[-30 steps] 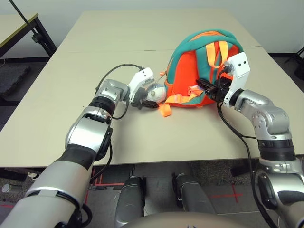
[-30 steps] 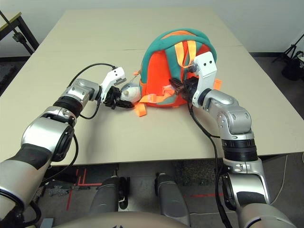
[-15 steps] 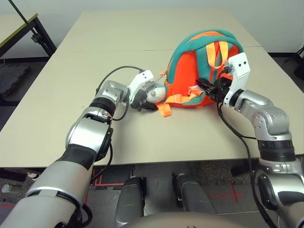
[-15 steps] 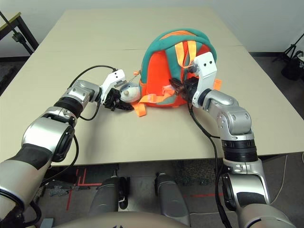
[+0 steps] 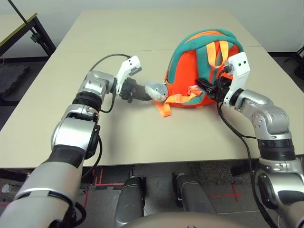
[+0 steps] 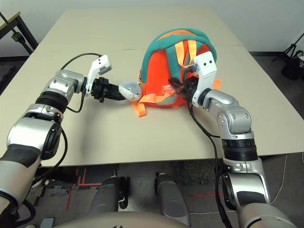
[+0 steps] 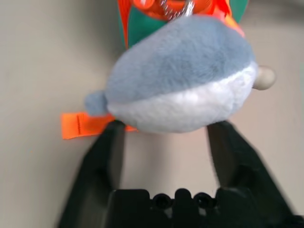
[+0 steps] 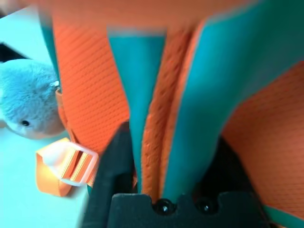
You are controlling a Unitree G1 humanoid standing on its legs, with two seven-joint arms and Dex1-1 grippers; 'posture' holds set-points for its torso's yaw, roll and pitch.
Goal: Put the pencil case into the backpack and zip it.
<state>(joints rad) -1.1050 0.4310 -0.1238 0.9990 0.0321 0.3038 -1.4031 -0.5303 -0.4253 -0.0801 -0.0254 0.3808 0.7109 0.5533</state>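
The orange backpack point(image 5: 202, 71) with teal trim sits on the pale surface point(image 5: 142, 47), a bit toward 1 o'clock from the middle. It rests with its rounded top toward 12 o'clock and its orange straps point(image 5: 164, 107) spilling out toward 6 o'clock. The pencil case cannot be seen in any of the 4 views.

A small grey and white plush animal point(image 5: 156, 91) hangs off the backpack's 9 o'clock side, joined to it by a little metal chain. In the left wrist view the plush point(image 7: 183, 80) looks round and soft, grey on top and white below.

The left gripper point(image 5: 137, 93) reaches in from 9 o'clock, pointing toward the backpack. Its jaws are about half open. The plush lies across the tips of the 2 black fingers point(image 7: 107, 161), with its white belly sitting at their tips, and they do not squeeze it.

The right gripper point(image 5: 206, 88) comes in from 3 o'clock and presses up against the front of the backpack. In the right wrist view its jaws sit parted, with a teal strip point(image 8: 145, 99) and orange cloth of the backpack running down between the 2 fingers point(image 8: 111, 175). I cannot tell if they are pinching the cloth or just around it
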